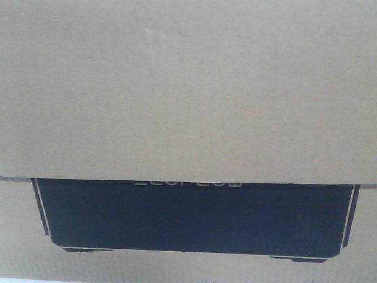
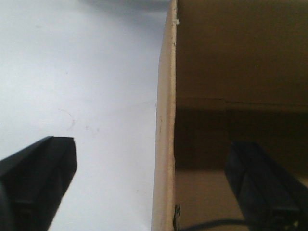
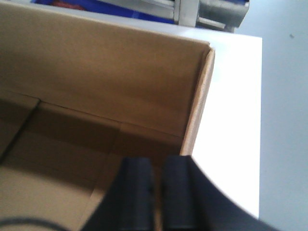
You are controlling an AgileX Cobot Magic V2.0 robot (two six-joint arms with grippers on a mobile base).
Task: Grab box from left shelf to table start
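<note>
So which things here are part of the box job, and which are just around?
Job:
- box
- left gripper, fingers astride the box wall
- right gripper, fingers close together on the box wall
- white table

Just around:
- grey frame
- blue thing

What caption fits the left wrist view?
Left claw open astride the cardboard box's wall, one finger inside, one outside over the white table.
</note>
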